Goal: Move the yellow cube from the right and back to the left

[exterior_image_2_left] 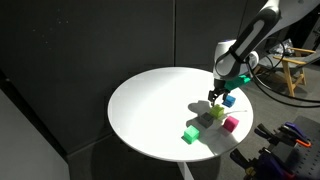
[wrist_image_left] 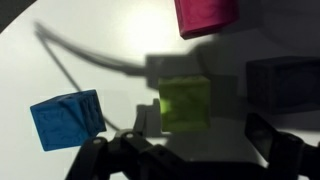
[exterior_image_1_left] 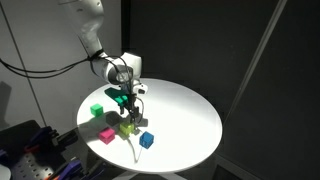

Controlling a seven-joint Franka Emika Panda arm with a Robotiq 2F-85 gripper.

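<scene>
The yellow cube (wrist_image_left: 184, 103) lies on the white round table (exterior_image_1_left: 180, 110), lime-tinted and in the arm's shadow. It also shows in both exterior views, as the yellow cube (exterior_image_1_left: 128, 128) and the yellow cube (exterior_image_2_left: 216, 115). My gripper (exterior_image_1_left: 125, 104) hangs just above it, open and holding nothing. In the wrist view the gripper (wrist_image_left: 190, 150) has dark fingers (wrist_image_left: 110, 158) at the lower edge, to either side of the cube and apart from it.
A blue cube (wrist_image_left: 66, 118), a pink cube (wrist_image_left: 205, 15) and a dark shadowed cube (wrist_image_left: 283, 80) lie close round the yellow one. A green cube (exterior_image_1_left: 96, 110) sits further off. The table edge (exterior_image_1_left: 140, 168) is near the cubes.
</scene>
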